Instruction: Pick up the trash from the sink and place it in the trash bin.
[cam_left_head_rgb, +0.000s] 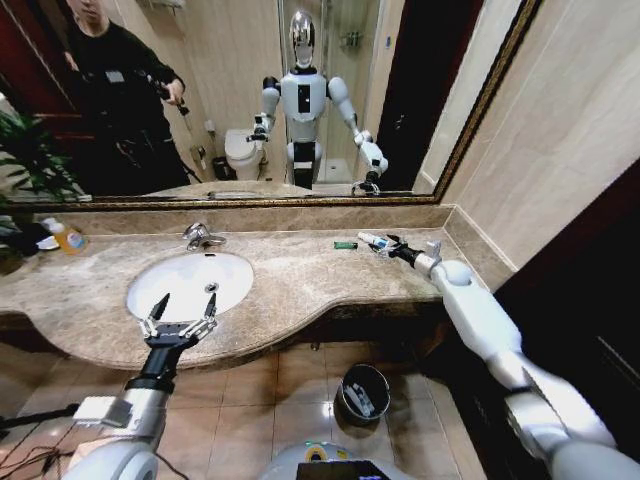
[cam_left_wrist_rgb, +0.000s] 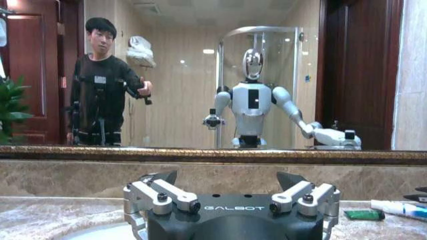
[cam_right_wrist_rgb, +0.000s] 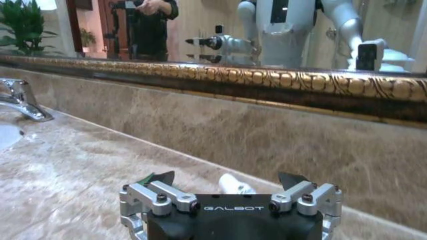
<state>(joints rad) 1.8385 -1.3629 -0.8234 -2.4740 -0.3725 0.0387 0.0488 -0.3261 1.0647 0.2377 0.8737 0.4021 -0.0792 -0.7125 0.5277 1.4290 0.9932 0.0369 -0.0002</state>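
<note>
Your marble table (cam_left_head_rgb: 300, 280) runs under the mirror, with the white oval sink (cam_left_head_rgb: 190, 283) set into its left half and the chrome faucet (cam_left_head_rgb: 200, 236) at the sink's back rim

The trash bin (cam_left_head_rgb: 363, 393) stands on the tiled floor below the table's front edge, right of the sink; something pale lies inside it, can't tell what

Your right arm reaches across to the table's back right corner. The right pincer (cam_left_head_rgb: 393, 247) is low over the table, jaws spread, nothing pinched. The small white tube (cam_left_head_rgb: 371, 240) lies just in front of it; in the right wrist view the tube's (cam_right_wrist_rgb: 235, 185) white end shows between the spread fingers (cam_right_wrist_rgb: 158, 178), contact unclear

Your left pincer (cam_left_head_rgb: 180, 312) hovers over the sink's front rim, jaws spread and empty

The tiny green piece (cam_left_head_rgb: 345, 245) lies flat on the table just left of the tube, well right of the sink; the left wrist view shows the green piece (cam_left_wrist_rgb: 363, 214) beside the tube (cam_left_wrist_rgb: 398, 207)

The orange-yellow bottle (cam_left_head_rgb: 68, 237) stands at the table's far left
</note>
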